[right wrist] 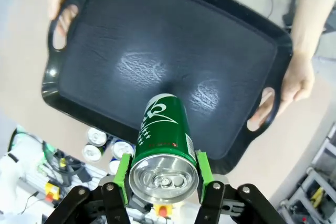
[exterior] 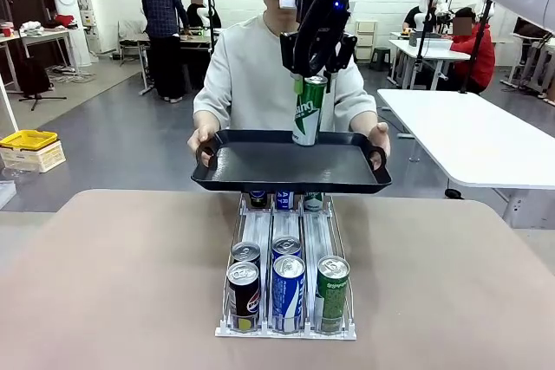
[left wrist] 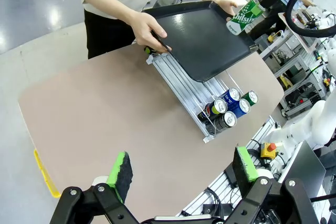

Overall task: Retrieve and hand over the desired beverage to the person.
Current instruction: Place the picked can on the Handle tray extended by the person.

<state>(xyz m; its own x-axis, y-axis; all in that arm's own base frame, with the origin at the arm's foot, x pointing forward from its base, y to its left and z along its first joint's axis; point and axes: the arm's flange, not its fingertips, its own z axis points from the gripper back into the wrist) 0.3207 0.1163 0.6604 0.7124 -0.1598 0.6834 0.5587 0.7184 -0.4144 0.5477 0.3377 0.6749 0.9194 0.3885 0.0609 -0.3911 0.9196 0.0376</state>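
Note:
My right gripper (exterior: 310, 78) is shut on a green can (exterior: 308, 110), holding it by the top above a black tray (exterior: 290, 175). The right wrist view looks down the green can (right wrist: 161, 148), clamped between the green pads (right wrist: 123, 174), onto the tray (right wrist: 105, 40) below. The can's base hangs over the tray's far side; touch cannot be told. The person (exterior: 251, 75) in a light grey sweatshirt holds the tray by both handles at the table's far edge. My left gripper (left wrist: 181, 167) stands open high over the table, with nothing between its fingers.
A metal can rack (exterior: 286, 275) lies in the middle of the table, with several cans at its near end and more under the tray. A white table (exterior: 468, 136) stands at the right. Bare tabletop lies to either side of the rack.

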